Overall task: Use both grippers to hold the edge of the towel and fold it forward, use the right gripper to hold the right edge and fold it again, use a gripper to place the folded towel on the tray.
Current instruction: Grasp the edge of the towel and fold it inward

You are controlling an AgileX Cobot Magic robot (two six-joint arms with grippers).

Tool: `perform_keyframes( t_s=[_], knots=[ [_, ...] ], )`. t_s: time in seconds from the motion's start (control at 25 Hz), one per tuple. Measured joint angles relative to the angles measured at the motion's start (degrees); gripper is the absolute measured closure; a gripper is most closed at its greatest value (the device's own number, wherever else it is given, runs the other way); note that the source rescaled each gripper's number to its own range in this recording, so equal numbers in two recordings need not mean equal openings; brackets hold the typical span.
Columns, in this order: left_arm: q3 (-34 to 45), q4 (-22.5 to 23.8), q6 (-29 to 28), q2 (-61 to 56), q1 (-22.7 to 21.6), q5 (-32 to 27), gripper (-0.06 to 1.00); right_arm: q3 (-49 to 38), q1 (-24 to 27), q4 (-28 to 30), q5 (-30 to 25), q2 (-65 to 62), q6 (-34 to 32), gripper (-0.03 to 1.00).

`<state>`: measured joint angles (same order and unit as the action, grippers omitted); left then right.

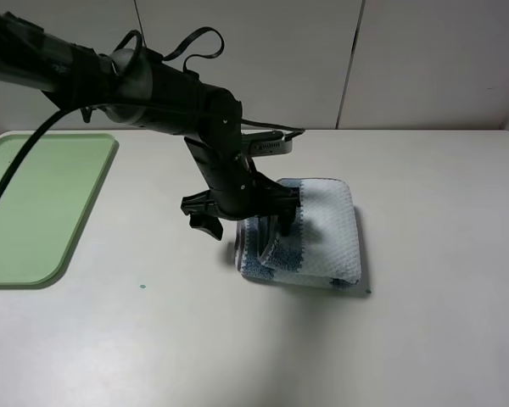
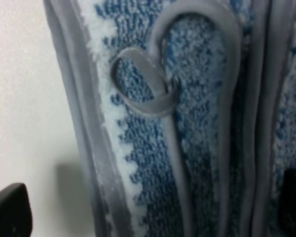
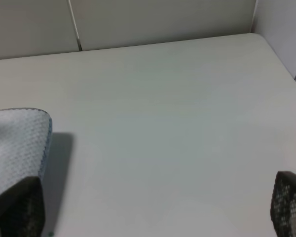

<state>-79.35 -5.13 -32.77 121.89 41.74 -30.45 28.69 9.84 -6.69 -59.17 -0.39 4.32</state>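
The towel (image 1: 322, 231) lies folded into a thick blue and whitish pad at the table's middle. My left gripper (image 1: 244, 220) hangs open over the towel's left edge, one finger to the left above the bare table, the other above the cloth. The left wrist view shows that edge very close: the towel (image 2: 197, 128) with stacked grey hems and a small grey loop, and my left gripper (image 2: 150, 210) open around it. In the right wrist view my right gripper (image 3: 155, 207) is open over bare table, a towel corner (image 3: 15, 143) beside one finger. The green tray (image 1: 34, 203) sits far left.
A pale wall with panel seams (image 1: 348, 64) stands behind the table's far edge. Black cables (image 1: 187, 47) loop off the left arm above the table. The right arm does not show in the exterior high view.
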Motion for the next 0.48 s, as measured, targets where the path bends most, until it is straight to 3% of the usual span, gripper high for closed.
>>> perform_keyframes(
  t_s=[0.48],
  knots=[
    [0.0,0.1,0.2,1.9,0.0,3.2,-0.05,0.0,0.0,0.0,0.0,0.0,0.0,-0.03]
  ],
)
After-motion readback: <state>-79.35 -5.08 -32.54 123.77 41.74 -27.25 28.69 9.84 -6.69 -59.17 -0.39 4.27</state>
